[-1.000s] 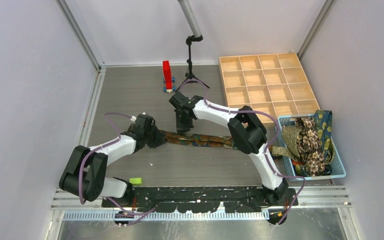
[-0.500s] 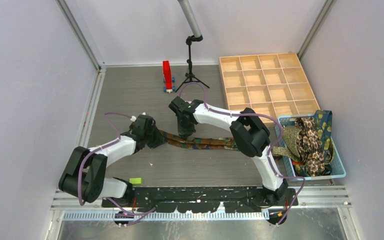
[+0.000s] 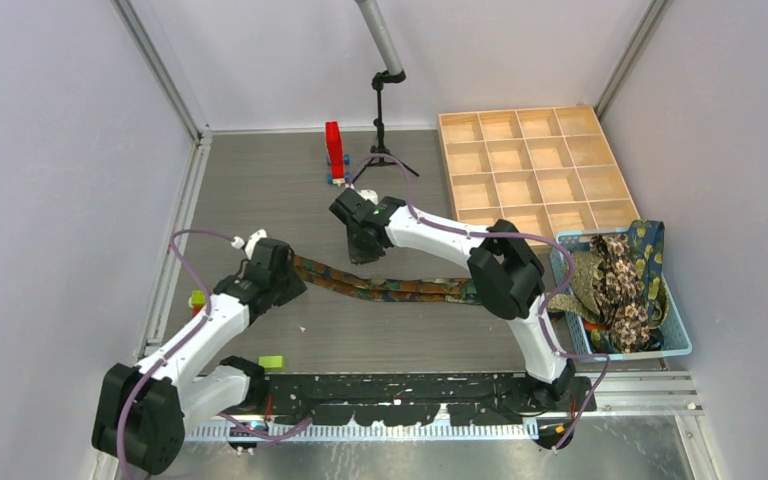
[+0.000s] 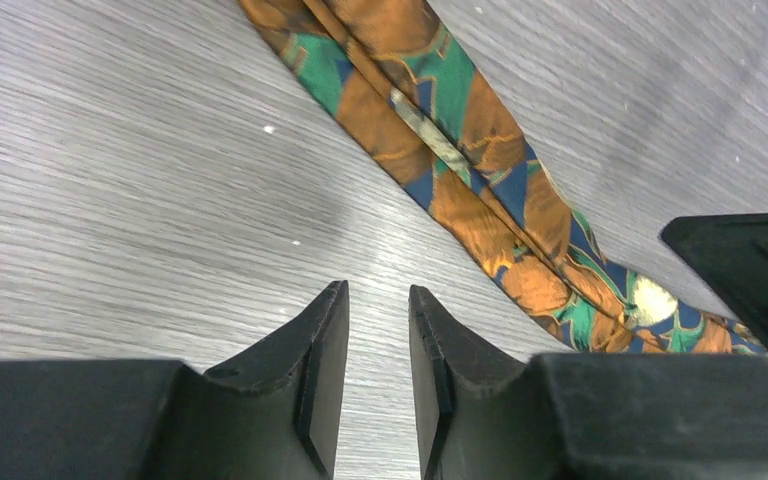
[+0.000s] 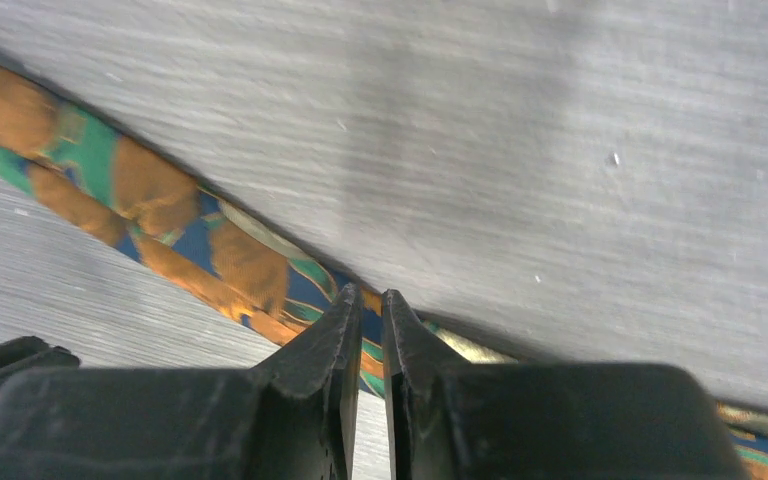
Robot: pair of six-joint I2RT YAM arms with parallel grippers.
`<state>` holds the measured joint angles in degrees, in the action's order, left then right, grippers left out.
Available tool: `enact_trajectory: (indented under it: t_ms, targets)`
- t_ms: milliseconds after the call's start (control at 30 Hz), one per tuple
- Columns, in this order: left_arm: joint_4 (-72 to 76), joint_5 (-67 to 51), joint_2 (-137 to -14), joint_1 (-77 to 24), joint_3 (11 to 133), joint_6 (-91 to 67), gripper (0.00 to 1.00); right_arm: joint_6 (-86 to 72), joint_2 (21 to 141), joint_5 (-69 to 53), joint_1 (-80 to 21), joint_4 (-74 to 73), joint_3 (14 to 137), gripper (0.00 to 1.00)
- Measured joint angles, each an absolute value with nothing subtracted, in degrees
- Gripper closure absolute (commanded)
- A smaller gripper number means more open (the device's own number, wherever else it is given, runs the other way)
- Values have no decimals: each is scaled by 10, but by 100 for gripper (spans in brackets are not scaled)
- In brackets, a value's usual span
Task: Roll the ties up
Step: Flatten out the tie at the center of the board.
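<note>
**Tie stretched across the table, left claw empty**

Tie (image 3: 400,288) with the orange, teal and blue pattern lies stretched on the grey table (image 3: 260,180), in the middle, in front of my two bases. Its long axis goes from left to right, a little slanted. The left end is somewhat farther from my bases. The right part comes nearer to them and goes under the elbow of my right arm, toward the blue basket (image 3: 676,346). Which end is the pointed one I cannot tell.

My left claw (image 4: 375,300) is low over the table, just beside the left end of the tie. Its fingers stand a little apart, and in the narrow gap I see only bare table. The tie runs slantwise beyond the tips and does not touch them.

My right claw (image 5: 365,300) is near the tie, to the right of the left claw. Its fingers are almost together, with only a thin slit between. The tie passes just behind the tips, and I cannot tell if they pinch its edge.

Other ties (image 3: 615,285) are heaped in the basket, well apart from both claws.
</note>
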<state>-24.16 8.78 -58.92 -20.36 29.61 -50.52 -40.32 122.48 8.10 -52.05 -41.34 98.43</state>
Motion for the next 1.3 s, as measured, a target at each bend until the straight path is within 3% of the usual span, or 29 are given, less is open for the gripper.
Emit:
enact_trajectory:
  t_ms: [267, 567, 1000, 1300]
  targets:
    - [-249, 83, -638, -92, 298, -464, 79, -380, 1312, 58, -512, -344, 1133, 82]
    - [-225, 56, -689, -69, 303, -456, 82, -408, 1480, -20, -501, -313, 1304, 87]
    - [-191, 17, -729, -29, 322, -441, 83, -442, 1498, -160, -500, -283, 1304, 95]
    - [-184, 6, -737, -7, 326, -427, 83, -448, 1497, -192, -512, -267, 1288, 96]
